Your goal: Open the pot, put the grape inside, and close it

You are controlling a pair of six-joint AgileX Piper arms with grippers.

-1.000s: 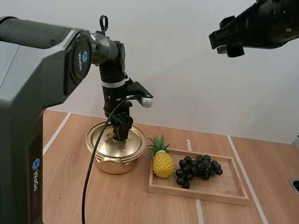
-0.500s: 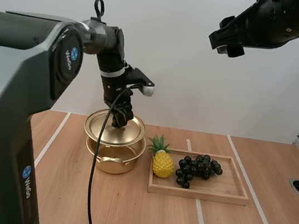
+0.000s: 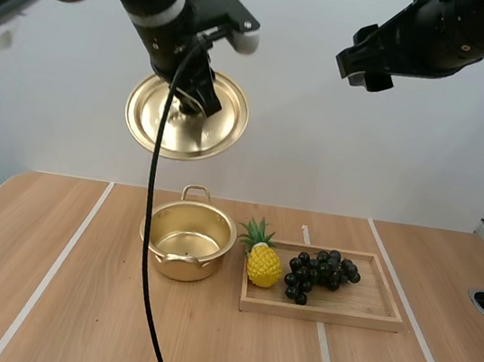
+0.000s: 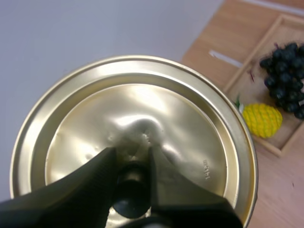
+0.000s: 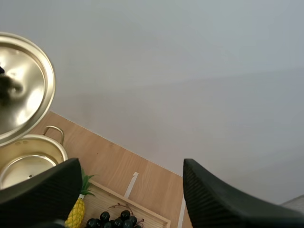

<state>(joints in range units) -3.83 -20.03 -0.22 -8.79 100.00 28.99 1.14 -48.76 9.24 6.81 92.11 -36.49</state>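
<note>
I can't read the small stamp on the lid point(image 4: 180, 123) or the lettering on my left arm. My left gripper point(image 4: 132, 159) pinches the lid's knob point(image 4: 130, 185), holding it tilted high above the open pot point(image 3: 185, 244). The grapes point(image 3: 321, 270) lie in the wooden tray point(image 3: 368, 314). My right gripper point(image 3: 365, 67) hangs high, fingers apart.

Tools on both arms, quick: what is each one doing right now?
Left tool: closed on the lid, held high above the pot.
Right tool: open, holding nothing.
</note>
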